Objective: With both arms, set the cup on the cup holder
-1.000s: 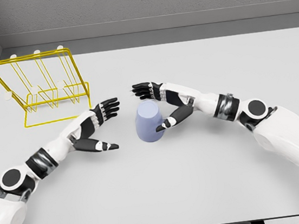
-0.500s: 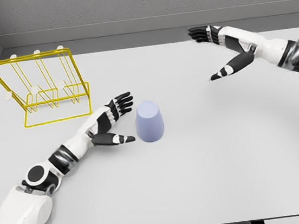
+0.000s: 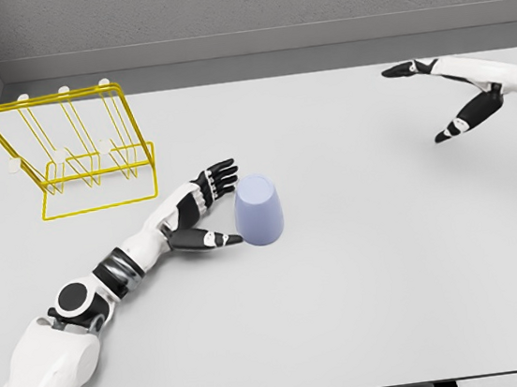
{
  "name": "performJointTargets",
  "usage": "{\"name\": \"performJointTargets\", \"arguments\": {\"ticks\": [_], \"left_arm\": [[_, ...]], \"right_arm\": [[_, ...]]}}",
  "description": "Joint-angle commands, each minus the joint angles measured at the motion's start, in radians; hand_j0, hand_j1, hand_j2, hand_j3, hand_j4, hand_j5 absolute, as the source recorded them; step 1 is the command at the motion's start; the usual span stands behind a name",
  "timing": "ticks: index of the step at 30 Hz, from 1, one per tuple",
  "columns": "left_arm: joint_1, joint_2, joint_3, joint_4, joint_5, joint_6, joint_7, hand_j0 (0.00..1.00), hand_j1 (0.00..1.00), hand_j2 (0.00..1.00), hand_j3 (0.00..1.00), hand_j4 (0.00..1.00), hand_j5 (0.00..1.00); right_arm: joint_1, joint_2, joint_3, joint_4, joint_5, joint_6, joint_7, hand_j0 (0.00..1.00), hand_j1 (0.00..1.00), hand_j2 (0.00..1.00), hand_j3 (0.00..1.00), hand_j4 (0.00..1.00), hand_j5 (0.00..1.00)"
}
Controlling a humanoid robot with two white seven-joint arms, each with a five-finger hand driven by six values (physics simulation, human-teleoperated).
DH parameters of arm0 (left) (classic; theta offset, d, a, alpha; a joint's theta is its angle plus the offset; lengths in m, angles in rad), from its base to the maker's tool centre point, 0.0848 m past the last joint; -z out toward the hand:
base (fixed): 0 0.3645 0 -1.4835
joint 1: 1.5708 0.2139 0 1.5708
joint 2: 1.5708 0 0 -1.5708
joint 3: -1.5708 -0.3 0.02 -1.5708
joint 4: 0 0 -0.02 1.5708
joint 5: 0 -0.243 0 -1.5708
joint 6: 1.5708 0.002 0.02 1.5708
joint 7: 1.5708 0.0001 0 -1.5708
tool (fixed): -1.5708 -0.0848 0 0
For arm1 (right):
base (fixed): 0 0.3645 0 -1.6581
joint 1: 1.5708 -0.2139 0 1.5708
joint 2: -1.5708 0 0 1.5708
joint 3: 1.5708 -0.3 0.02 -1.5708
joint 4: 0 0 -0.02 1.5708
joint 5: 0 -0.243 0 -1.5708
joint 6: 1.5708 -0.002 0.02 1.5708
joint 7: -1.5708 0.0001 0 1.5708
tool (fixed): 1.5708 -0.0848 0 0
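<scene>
Standing cup (image 3: 259, 209), mouth down

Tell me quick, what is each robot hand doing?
Left hand: open, beside the cup, holding nothing.
Right hand: open, holding nothing.

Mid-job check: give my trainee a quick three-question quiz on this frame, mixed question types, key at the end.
1. True or false: the left hand has closed on the cup.
2. The yellow cup holder stands at the table's: A) far left B) near right C) centre
3. Fill in: the cup stands with its opening facing ____.

Key: 1 false, its fingers are spread beside the cup; 2 A; 3 down.
</scene>
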Motion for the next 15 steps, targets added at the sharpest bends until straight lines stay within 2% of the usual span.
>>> {"name": "performJointTargets", "arguments": {"ticks": [1, 15], "left_arm": [[0.0, 0.0, 0.002, -0.001, 0.005, 0.0, -0.001, 1.0, 1.0, 1.0, 1.0, 1.0, 1.0], [0.0, 0.0, 0.002, -0.007, 0.005, -0.001, -0.002, 1.0, 1.0, 1.0, 1.0, 1.0, 1.0]], "right_arm": [[-0.003, -0.01, -0.006, -0.006, 0.016, 0.001, 0.0, 1.0, 1.0, 1.0, 1.0, 1.0, 1.0], [-0.005, -0.004, -0.039, 0.0, 0.016, 0.001, 0.0, 1.0, 1.0, 1.0, 1.0, 1.0, 1.0]]}}
